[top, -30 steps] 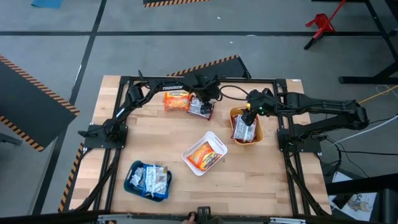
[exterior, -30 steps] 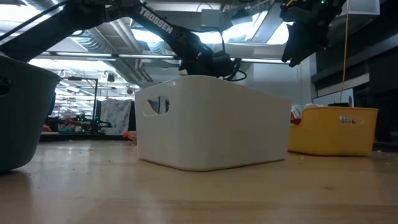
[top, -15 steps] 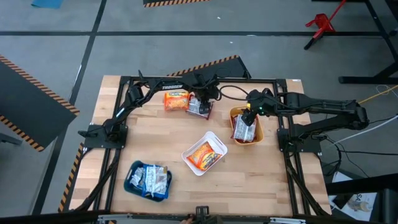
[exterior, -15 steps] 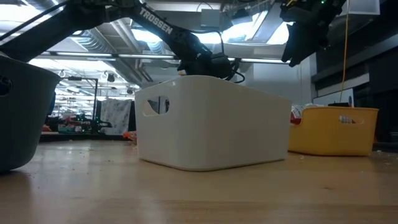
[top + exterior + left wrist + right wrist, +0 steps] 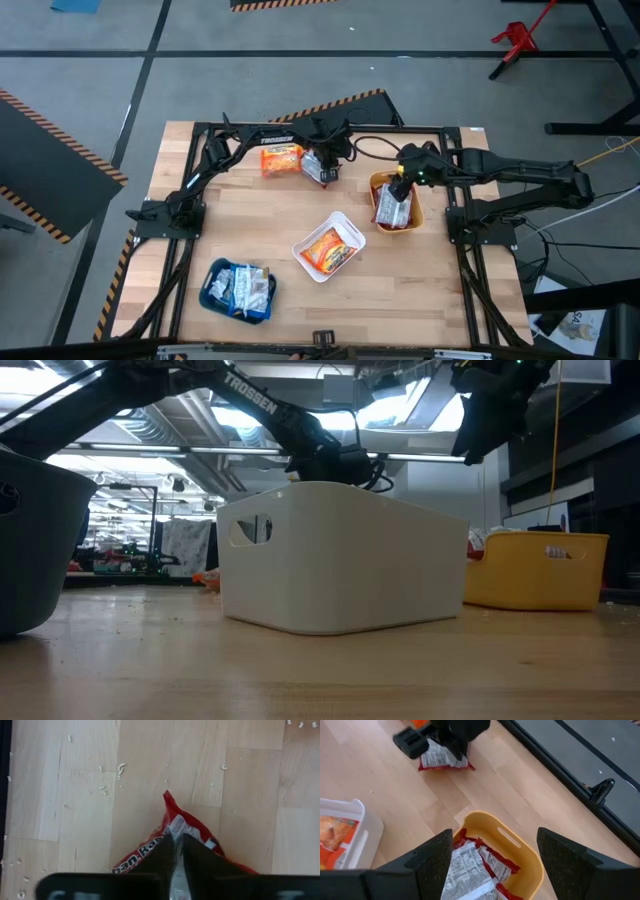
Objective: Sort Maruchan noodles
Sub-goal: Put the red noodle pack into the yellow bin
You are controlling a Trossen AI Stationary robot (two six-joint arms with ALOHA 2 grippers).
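A dark red-and-silver Maruchan noodles packet [image 5: 320,174] lies on the table near the far edge, and my left gripper [image 5: 178,838] is shut on it from above. An orange packet [image 5: 282,158] lies flat just left of it. My right gripper [image 5: 495,847] hangs open above the yellow bin [image 5: 410,215], which holds red-and-silver packets [image 5: 470,865]. The white bin [image 5: 352,238] holds an orange packet [image 5: 326,248]. The blue bin [image 5: 212,292] holds blue packets. My left gripper pinches the red-and-silver packet between its two fingers [image 5: 162,851], about the middle of its silver printed face [image 5: 176,826]. The fingers slant steeply down from above. The packet rests on the table, and one red corner [image 5: 167,799] sticks out beyond the fingertips.
Noodle crumbs [image 5: 120,768] are scattered over the wood around the packet. The black frame rail [image 5: 370,128] runs along the far edge just behind my left gripper. Bare wood lies between the three bins.
My left gripper has shut on the red-and-silver packet while the arm stayed in place. The packet remains on the table.
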